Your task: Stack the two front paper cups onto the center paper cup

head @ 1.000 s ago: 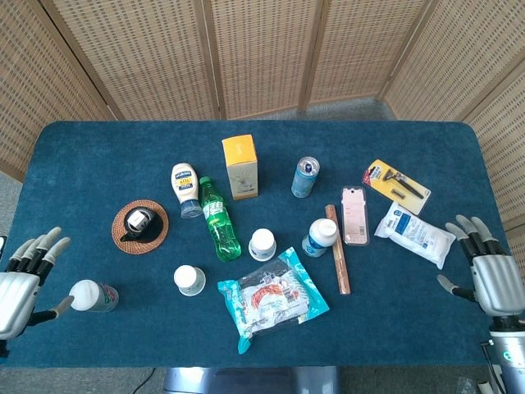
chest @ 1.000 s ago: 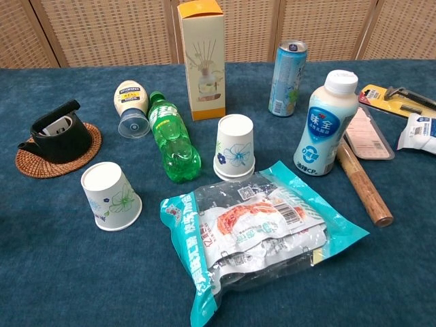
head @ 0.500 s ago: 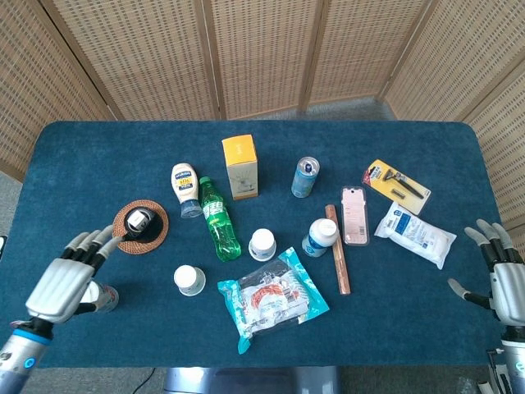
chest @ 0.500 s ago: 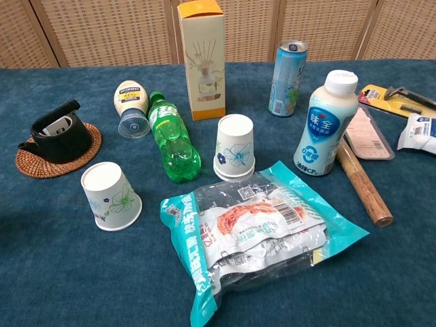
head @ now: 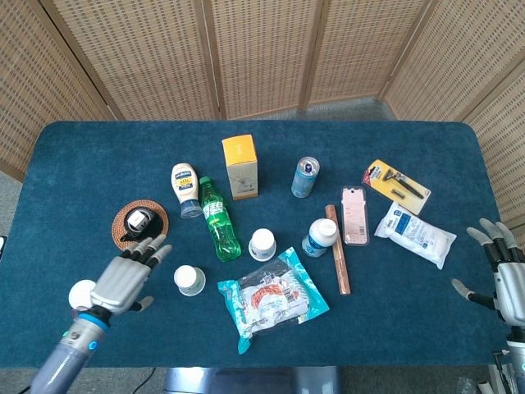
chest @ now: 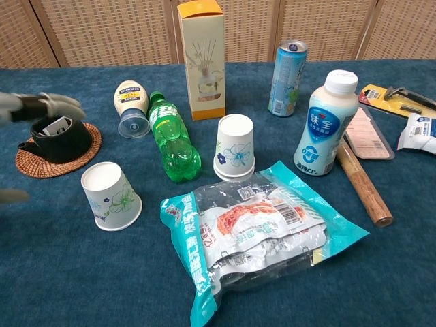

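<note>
Left hand (head: 123, 281) nearer front cup (head: 189, 279) (floral).

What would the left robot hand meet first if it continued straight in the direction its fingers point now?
Probably the black item on the woven coaster. The left robot hand points its fingertips up-right toward it, and the hand hovers above the table.

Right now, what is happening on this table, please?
The robot's left hand hovers with its fingers spread, holding nothing, between two upside-down paper cups: the front-left paper cup near the table's edge and the second front paper cup. The center paper cup stands upside down beside the green bottle. The right hand waits open at the table's right edge. No cup is stacked yet.
</note>
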`<action>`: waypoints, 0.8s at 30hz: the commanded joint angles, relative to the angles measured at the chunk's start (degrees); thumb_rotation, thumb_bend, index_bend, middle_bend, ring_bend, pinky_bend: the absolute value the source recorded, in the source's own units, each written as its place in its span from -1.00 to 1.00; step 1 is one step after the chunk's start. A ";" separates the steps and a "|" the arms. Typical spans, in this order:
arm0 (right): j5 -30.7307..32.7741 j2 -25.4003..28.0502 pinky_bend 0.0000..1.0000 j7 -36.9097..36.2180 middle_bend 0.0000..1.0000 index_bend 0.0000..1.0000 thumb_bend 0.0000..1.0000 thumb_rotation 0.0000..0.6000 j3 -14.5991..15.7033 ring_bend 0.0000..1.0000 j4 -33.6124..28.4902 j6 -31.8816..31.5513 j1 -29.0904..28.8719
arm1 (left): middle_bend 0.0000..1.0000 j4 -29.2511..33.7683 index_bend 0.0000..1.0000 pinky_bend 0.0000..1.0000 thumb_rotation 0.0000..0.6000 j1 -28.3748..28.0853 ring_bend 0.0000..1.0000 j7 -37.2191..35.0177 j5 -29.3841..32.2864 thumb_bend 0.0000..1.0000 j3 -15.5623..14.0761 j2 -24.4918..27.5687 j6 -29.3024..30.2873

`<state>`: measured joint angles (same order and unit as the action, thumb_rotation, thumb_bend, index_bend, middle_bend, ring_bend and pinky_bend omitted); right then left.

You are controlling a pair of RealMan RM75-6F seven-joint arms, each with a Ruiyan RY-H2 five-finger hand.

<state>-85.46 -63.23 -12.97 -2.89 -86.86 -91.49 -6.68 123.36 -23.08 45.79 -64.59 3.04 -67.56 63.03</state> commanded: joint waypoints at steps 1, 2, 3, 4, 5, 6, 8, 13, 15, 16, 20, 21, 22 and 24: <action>-0.02 0.11 -0.50 -0.12 -0.88 -0.64 -0.67 1.00 -0.27 -1.00 -0.11 0.06 0.18 | -1.00 -0.92 -0.91 -0.64 1.00 -3.87 -1.00 5.47 5.74 -0.46 0.21 -6.03 0.07; 0.00 0.14 -0.50 -0.19 -0.88 -0.64 -0.67 1.00 -0.38 -1.00 -0.14 0.08 0.25 | -1.00 -1.13 -0.91 -0.64 1.00 -4.35 -1.00 6.30 6.54 -0.46 0.12 -6.92 0.37; 0.03 0.17 -0.50 -0.27 -0.88 -0.64 -0.67 1.00 -0.49 -1.00 -0.12 0.13 0.31 | -1.00 -1.31 -0.91 -0.63 1.00 -4.79 -1.00 7.00 7.38 -0.46 0.03 -7.75 0.68; 0.05 0.20 -0.50 -0.39 -0.88 -0.64 -0.67 1.00 -0.61 -1.00 -0.08 0.22 0.39 | -1.00 -1.58 -0.91 -0.63 1.00 -5.32 -1.00 7.74 8.52 -0.46 -0.04 -8.73 1.13; 0.09 0.22 -0.50 -0.50 -0.88 -0.64 -0.67 1.00 -0.70 -1.00 -0.05 0.31 0.44 | -1.00 -1.79 -0.91 -0.62 1.00 -5.71 -1.00 8.10 9.38 -0.46 -0.05 -9.41 1.39; 0.11 0.23 -0.50 -0.62 -0.88 -0.64 -0.67 1.00 -0.79 -1.00 -0.01 0.41 0.49 | -1.00 -2.07 -0.91 -0.62 1.00 -6.10 -1.00 8.36 10.22 -0.46 -0.02 -10.06 1.62; 0.14 0.23 -0.50 -0.85 -0.88 -0.64 -0.67 1.00 -0.99 -1.00 0.11 0.56 0.60 | -1.00 -2.86 -0.90 -0.59 1.00 -7.07 -1.00 8.80 11.79 -0.46 0.01 -11.41 1.89; 0.16 0.16 -0.50 -1.05 -0.88 -0.64 -0.67 1.00 -1.50 -1.00 0.25 0.74 0.85 | -1.00 -4.50 -0.82 -0.48 1.00 -9.13 -1.00 9.64 14.24 -0.45 -0.05 -13.97 2.72; 0.15 0.13 -0.50 -1.11 -0.88 -0.64 -0.66 1.00 -1.66 -1.00 0.31 0.78 0.93 | -1.00 -4.73 -0.81 -0.44 1.00 -9.75 -1.00 9.66 14.97 -0.45 0.01 -14.50 3.04; 0.16 0.12 -0.50 -1.20 -0.88 -0.64 -0.66 1.00 -1.76 -1.00 0.33 0.84 0.99 | -1.00 -4.88 -0.80 -0.41 1.00 -10.06 -1.00 9.71 15.07 -0.45 -0.03 -14.71 3.45; 0.23 0.05 -0.50 -1.34 -0.88 -0.64 -0.65 1.00 -2.02 -1.00 0.51 1.14 1.11 | -1.00 -5.17 -0.77 -0.34 1.00 -10.96 -1.00 9.60 16.11 -0.46 -0.48 -15.13 3.99; 0.25 0.03 -0.50 -1.39 -0.88 -0.64 -0.65 1.00 -2.08 -1.00 0.53 1.21 1.14 | -1.00 -5.23 -0.76 -0.32 1.00 -11.21 -1.00 9.58 16.43 -0.46 -0.50 -15.21 4.07; 0.25 0.00 -0.50 -1.37 -0.88 -0.64 -0.65 1.00 -2.15 -1.00 0.55 1.26 1.18 | -0.97 -5.35 -0.73 -0.30 1.00 -11.54 -0.97 9.54 16.70 -0.46 -0.50 -15.36 4.25; 0.26 -0.04 -0.50 -1.27 -0.88 -0.64 -0.64 1.00 -2.27 -1.00 0.60 1.30 1.25 | -0.83 -5.53 -0.66 -0.24 1.00 -11.93 -0.84 9.48 16.82 -0.46 -0.58 -15.57 4.62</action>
<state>-85.20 -63.27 -14.23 -5.17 -86.25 -90.19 -5.43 117.92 -34.89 55.32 -47.85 2.51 -83.03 67.54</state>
